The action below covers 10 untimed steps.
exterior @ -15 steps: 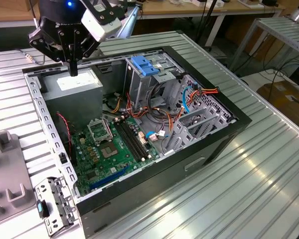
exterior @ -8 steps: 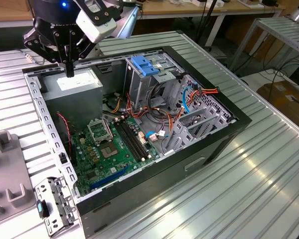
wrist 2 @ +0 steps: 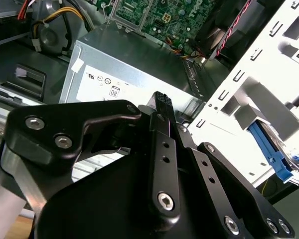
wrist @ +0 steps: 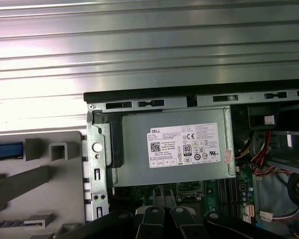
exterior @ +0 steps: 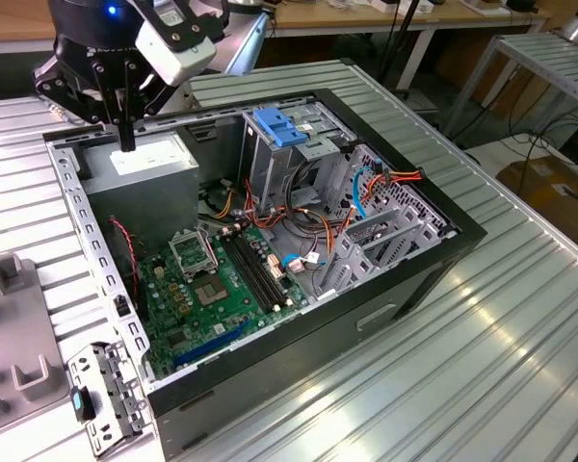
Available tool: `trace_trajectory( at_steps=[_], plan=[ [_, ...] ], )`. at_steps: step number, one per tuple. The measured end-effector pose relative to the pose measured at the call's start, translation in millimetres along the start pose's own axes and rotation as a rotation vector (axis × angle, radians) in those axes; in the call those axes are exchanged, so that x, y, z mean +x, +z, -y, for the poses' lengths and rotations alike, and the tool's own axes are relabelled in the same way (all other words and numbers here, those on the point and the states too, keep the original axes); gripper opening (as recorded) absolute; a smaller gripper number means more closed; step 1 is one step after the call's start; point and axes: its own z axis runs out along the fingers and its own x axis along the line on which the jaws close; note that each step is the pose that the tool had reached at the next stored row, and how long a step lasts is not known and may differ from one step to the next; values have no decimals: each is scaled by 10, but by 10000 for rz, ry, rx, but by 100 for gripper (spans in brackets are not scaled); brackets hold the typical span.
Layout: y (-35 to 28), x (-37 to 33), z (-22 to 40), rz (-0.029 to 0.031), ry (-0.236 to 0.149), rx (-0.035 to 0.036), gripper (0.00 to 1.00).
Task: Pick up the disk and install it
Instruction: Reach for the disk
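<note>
One hand (exterior: 125, 142) hangs over the grey power-supply box (exterior: 140, 162) in the open computer case (exterior: 385, 308), fingers pressed together on nothing. In the first wrist view we see the disk (wrist: 5, 151), by its blue edge, in the grey holder (wrist: 40, 174) beside the case.

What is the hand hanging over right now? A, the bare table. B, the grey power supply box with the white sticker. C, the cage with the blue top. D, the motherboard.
B: in the exterior view the hand hangs right above the power supply box and its white sticker.
</note>
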Motion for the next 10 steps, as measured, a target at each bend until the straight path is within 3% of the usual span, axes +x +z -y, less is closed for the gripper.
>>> trace_trajectory(
  at_steps=[10],
  plan=[
    [7, 105, 8, 0, 0, -1, 11]
  ],
)
